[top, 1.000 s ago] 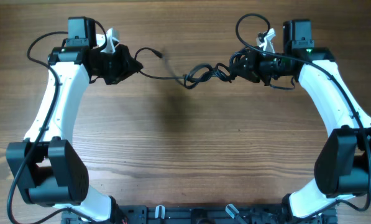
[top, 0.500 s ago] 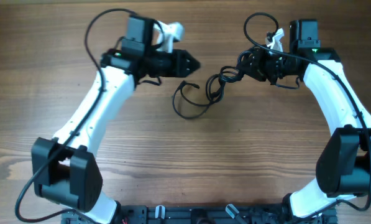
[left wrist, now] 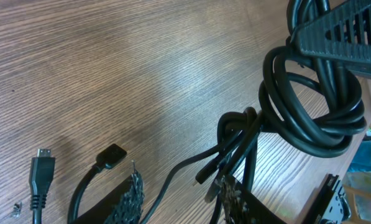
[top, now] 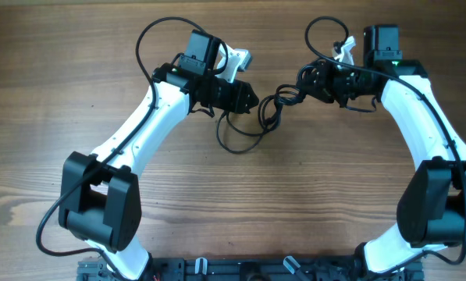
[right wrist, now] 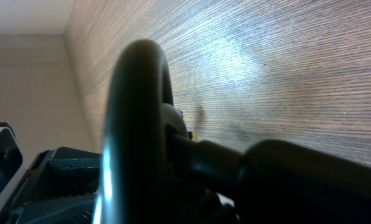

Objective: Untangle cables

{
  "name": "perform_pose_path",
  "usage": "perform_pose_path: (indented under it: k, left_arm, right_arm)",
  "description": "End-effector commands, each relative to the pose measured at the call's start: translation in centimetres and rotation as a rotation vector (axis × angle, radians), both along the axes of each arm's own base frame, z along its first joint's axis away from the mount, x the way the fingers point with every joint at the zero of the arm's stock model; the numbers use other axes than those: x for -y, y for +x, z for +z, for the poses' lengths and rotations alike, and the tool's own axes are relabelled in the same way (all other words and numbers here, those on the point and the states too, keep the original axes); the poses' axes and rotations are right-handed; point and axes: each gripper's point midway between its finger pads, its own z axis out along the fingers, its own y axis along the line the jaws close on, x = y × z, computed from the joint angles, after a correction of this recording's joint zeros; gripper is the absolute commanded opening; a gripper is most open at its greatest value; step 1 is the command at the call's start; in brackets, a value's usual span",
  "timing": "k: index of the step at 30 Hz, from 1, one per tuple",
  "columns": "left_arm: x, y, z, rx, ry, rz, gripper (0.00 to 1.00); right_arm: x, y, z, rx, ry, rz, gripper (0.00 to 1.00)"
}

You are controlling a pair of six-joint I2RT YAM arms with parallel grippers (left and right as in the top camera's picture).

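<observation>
Cables hang over the wooden desk mid-span, slack loop nearest, knot behind; left claw [top: 252, 97] parted, holding nothing, beside the loop; right claw [top: 301, 78] clamped on the far strands; risk: a blind grab takes several strands and pulling cinches the knot; plugs [left wrist: 42, 174] could snag.

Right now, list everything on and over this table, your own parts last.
cables: one knotted bundle, black, above the far middle of the table, between the grippers
plug ends: two, black, hanging in the air by the left gripper
table: one, brown wood, under everything
left gripper: one, black, open, beside the bundle's loose loop
right gripper: one, black, shut on the cables
arms: two, white with black joints, one each side
</observation>
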Motion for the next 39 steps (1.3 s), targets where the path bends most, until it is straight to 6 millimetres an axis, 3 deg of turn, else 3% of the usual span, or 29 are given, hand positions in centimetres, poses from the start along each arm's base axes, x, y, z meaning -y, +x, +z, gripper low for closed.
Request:
perform_pose_path:
  k: [1,9,19,23,25,28,31,34,39]
  left_arm:
    - [0.7,-0.2,0.1,-0.01,-0.039,-0.036,0.44]
    - [1.8,-1.0,-1.8,-0.063,-0.032,-0.066,0.45]
    - [3.2,-1.8,-1.2,-0.081,-0.081,-0.095,0.46]
    - [5.2,-2.1,-1.3,-0.037,-0.088,-0.137,0.48]
    - [5.7,-2.2,-2.5,-0.029,-0.044,-0.137,0.41]
    - [5.9,-2.3,-3.2,-0.042,-0.03,-0.129,0.04]
    - [3.0,1.2,-1.1,-0.072,-0.093,0.067,0.04]
    - [-3.4,5.5,0.2,-0.148,-0.156,0.347,0.04]
    - [-12.2,7.3,-0.9,-0.314,-0.178,0.648,0.04]
  right_arm:
    - [-0.6,0.1,0.7,0.018,0.034,0.032,0.05]
    - [-0.6,0.1,0.7,0.015,0.034,0.032,0.06]
    - [-0.6,0.1,0.6,0.014,0.031,0.031,0.06]
    - [-0.6,0.1,0.7,0.014,0.034,0.033,0.06]
    - [-0.6,0.0,0.6,0.012,0.034,0.032,0.06]
    - [-0.6,0.0,0.6,0.011,0.033,0.032,0.06]
    - [-0.1,-0.2,-0.1,-0.013,-0.005,0.015,0.05]
    - [0.1,-0.4,-0.4,-0.025,-0.02,0.011,0.04]
    - [0.1,-0.4,-0.4,-0.021,-0.022,0.014,0.04]
